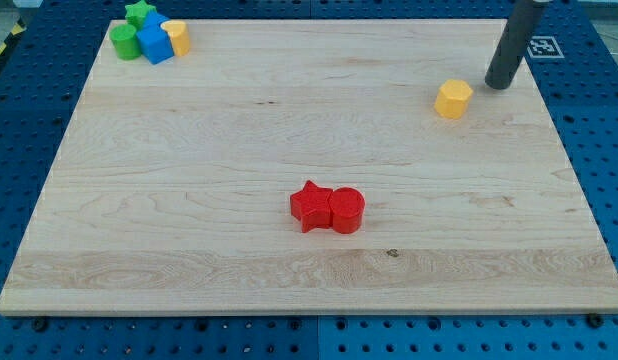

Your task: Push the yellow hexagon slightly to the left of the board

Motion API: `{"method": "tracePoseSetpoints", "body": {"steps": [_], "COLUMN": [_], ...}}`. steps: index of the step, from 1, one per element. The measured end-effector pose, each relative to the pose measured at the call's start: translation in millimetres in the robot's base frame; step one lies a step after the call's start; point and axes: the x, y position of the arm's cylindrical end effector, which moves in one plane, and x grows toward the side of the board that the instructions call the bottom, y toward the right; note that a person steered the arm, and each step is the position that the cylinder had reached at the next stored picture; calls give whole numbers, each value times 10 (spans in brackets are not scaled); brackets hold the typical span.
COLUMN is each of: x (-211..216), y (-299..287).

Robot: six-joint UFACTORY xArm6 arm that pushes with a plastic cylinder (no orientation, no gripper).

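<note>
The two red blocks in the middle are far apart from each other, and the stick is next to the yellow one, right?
Not quite. The camera view shows the red star and red cylinder touching, not apart. My tip is indeed beside the yellow hexagon, on its right.

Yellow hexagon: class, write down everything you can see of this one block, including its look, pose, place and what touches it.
The yellow hexagon is a small, squat block with a flat six-sided top and short upright sides, plain orange-yellow and matte, like painted wood. It sits flat on the wooden board near the view's upper right, alone. Nothing touches it but the board. My tip stands just to its right and slightly higher in the view, a small gap between them.
</note>
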Motion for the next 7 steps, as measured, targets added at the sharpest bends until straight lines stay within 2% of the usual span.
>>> {"method": "tracePoseSetpoints", "body": {"steps": [2,7], "x": [214,238], "y": [-9,-320]}}
